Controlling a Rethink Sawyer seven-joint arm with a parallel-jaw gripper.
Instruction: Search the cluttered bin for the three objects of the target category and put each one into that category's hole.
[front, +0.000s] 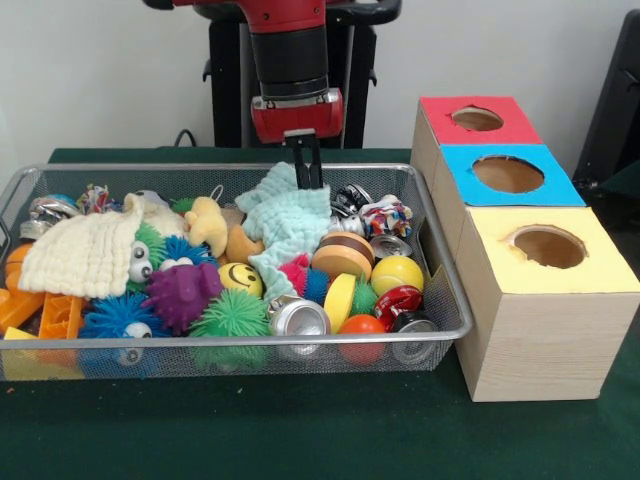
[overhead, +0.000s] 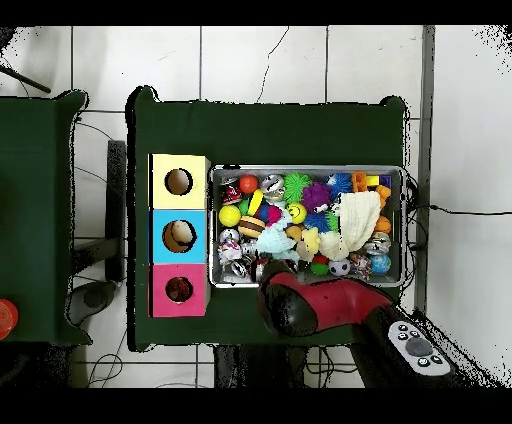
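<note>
Claw (front: 307, 172): you see its black fingers nearly together, pinching the top of the pale green cloth (front: 287, 222).
Cloth: in the wire bin (front: 446, 300), against the bin's far edge, mid-length.
Holes: coloured boxes (front: 545, 300) beside the bin's end.

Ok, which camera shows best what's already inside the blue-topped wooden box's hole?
Overhead view: it looks straight down the blue-topped wooden box and shows a pale object in its hole. The front view shows only the hole's dark interior.
</note>
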